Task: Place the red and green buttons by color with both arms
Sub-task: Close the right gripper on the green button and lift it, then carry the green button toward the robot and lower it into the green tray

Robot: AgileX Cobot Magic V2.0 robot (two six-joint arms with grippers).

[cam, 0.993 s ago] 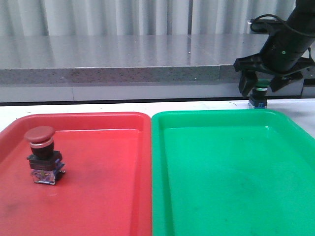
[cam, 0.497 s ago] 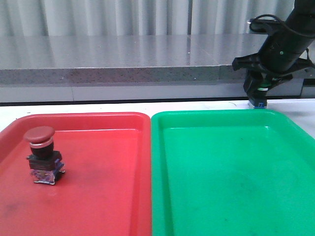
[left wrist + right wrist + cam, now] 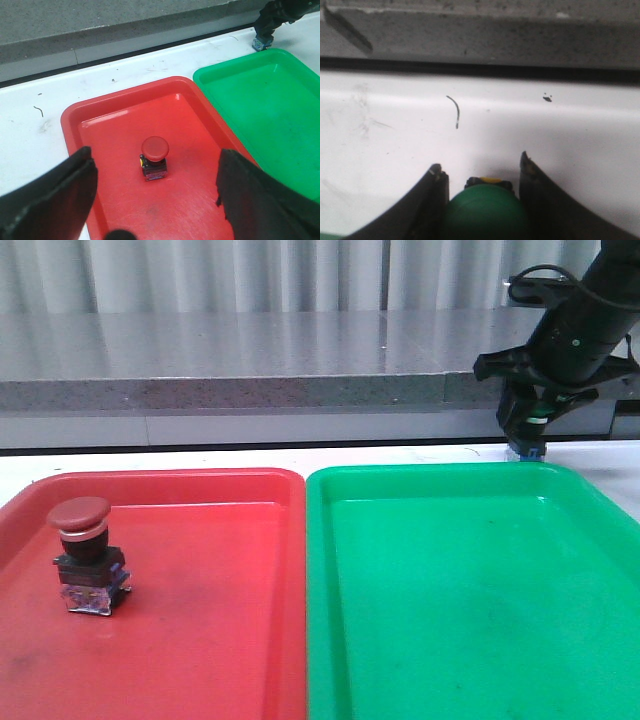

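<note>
The red button [image 3: 82, 550] stands upright in the left part of the red tray [image 3: 200, 650]; in the left wrist view the red button [image 3: 154, 157] sits below and between the wide-apart fingers of my left gripper [image 3: 155, 151], which is open and not touching it. My right gripper [image 3: 527, 428] is shut on the green button [image 3: 526, 440] on the white table just behind the far right rim of the green tray [image 3: 450, 620]. In the right wrist view the green button [image 3: 485, 212] fills the gap between the fingers of my right gripper [image 3: 480, 167].
The two trays lie side by side, the red one on the left and the green one on the right. A grey stone ledge [image 3: 250, 370] runs along the back of the white table [image 3: 30, 130].
My right gripper's fingers, spread around the green button a second ago, have closed on it. The red button has not moved.
</note>
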